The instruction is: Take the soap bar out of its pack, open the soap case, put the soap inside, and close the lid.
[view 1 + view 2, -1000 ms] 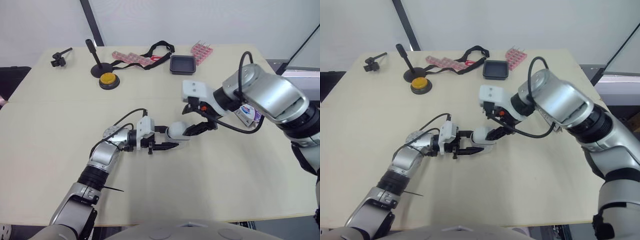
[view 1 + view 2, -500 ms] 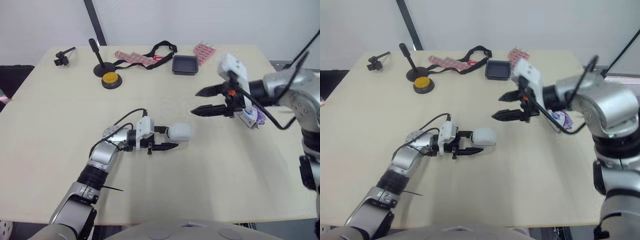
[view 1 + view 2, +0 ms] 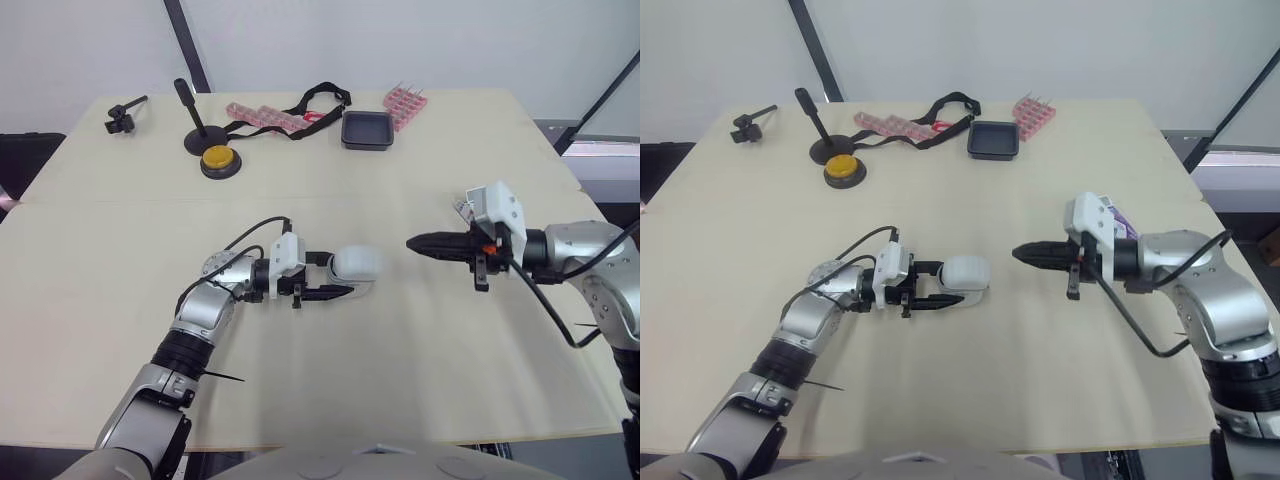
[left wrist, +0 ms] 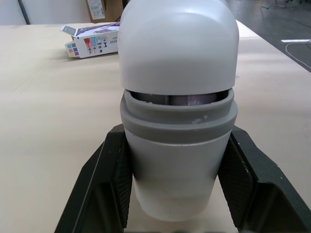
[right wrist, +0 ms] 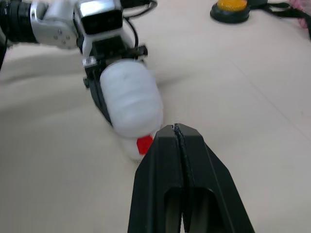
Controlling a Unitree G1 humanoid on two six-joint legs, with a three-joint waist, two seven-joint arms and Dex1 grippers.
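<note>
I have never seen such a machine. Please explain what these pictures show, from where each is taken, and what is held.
A humanoid robot works with two arms at a table. Two pictures come from cameras in its head, looking down; two from a camera on each wrist. The left gripper holds a white soap case. The right gripper, closed and empty, points toward it. The soap pack, a yellow button and a black tray lie on the table.

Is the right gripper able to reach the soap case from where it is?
Probably yes: the right gripper points at the soap case, held by the left gripper, with only bare table between.
</note>
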